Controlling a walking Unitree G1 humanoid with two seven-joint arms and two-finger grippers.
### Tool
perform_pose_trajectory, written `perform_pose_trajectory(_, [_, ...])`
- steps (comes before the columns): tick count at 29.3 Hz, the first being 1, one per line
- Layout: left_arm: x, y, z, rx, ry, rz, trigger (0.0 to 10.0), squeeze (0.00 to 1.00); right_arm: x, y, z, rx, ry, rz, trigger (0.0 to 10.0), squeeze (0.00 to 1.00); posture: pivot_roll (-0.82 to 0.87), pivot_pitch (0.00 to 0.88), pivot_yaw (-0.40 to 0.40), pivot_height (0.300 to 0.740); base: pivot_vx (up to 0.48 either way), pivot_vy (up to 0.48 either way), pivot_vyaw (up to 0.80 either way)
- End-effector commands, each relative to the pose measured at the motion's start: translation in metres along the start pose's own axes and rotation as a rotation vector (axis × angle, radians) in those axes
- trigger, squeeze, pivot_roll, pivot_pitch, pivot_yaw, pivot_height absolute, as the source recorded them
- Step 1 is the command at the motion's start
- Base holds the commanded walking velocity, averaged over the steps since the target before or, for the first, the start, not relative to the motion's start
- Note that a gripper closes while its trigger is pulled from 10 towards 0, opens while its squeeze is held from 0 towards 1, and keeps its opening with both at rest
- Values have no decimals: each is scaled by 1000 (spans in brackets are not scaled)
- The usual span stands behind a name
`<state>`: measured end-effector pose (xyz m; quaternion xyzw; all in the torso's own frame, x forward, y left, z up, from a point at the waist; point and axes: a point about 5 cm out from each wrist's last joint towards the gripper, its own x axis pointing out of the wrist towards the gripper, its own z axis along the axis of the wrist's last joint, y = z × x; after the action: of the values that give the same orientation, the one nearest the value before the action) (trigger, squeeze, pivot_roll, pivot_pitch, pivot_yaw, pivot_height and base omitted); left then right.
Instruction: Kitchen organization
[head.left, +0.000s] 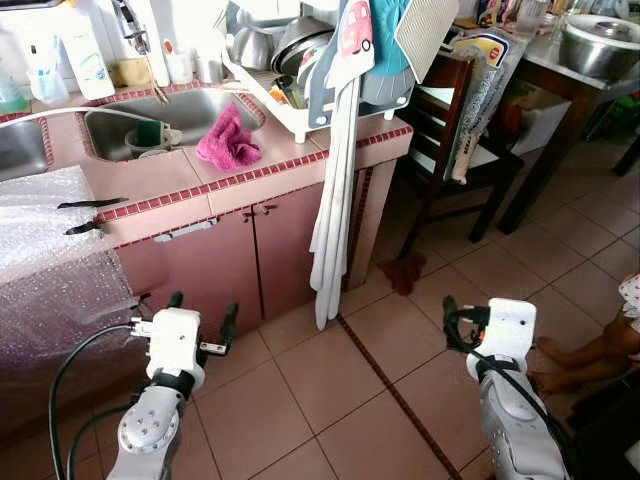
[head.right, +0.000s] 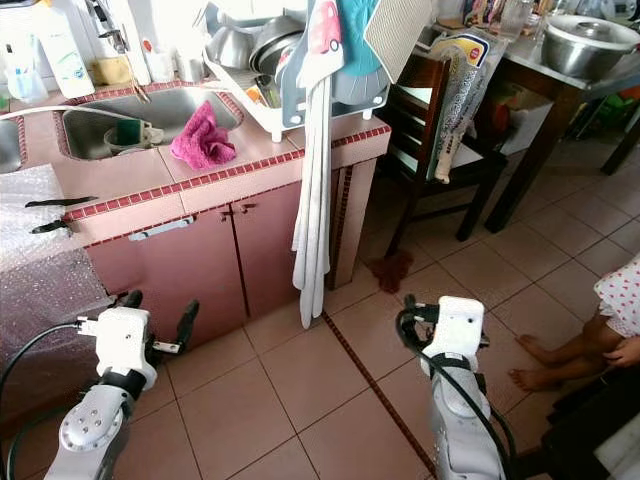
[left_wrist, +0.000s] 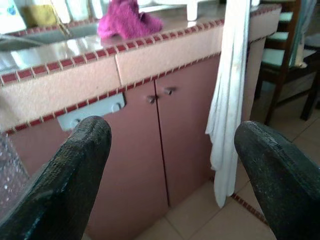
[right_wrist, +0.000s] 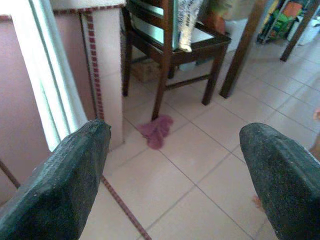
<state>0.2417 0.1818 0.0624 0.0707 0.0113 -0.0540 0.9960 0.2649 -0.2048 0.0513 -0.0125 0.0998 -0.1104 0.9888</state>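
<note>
The counter (head.left: 180, 190) at upper left is glossy pink tile; its sink (head.left: 190, 115) is dull steel. A fuzzy magenta cloth (head.left: 230, 140) lies beside it. Crinkled clear bubble wrap (head.left: 45, 240) covers the far left. The chair (head.left: 440, 130) is dark lacquered wood.

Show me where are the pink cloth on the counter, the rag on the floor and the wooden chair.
pink cloth (head.left: 230, 142), left eye view, its middle.
rag (right_wrist: 156, 130), right wrist view, its middle.
wooden chair (head.right: 415, 105), right eye view, its backrest.

Both silver arms held forward and low, left gripper (head.left: 202, 322) and right gripper (right_wrist: 175, 165) jaws spread wide
</note>
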Motion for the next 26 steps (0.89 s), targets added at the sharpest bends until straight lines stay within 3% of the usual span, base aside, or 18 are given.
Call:
perform_pose_trajectory(1, [3, 0, 2, 18, 2, -30, 10000, 0, -3, -4, 5, -6, -22, -32, 10000, 0, 21, 0, -3, 740, 0, 0, 0])
perform_pose_trajectory(6, [12, -3, -1, 61, 20, -71, 10000, 0, -11, -10, 9, -3, -45, -62, 10000, 0, -3, 0, 0, 740, 0, 0, 0])
perform_pose_trajectory(13, [22, -7, 6, 44, 11, -62, 10000, 0, -13, -15, 7, -40, -43, -42, 10000, 0, -6, 0, 29, 740, 0, 0, 0])
perform_pose_trajectory(22, [39, -13, 8, 54, 21, -94, 10000, 0, -7, -16, 14, -51, -66, -54, 10000, 0, -23, 0, 50, 740, 0, 0, 767])
perform_pose_trajectory(26, [43, -10, 7, 58, 34, -48, 10000, 0, -5, -11, 15, -38, -66, -36, 10000, 0, -13, 0, 37, 740, 0, 0, 800])
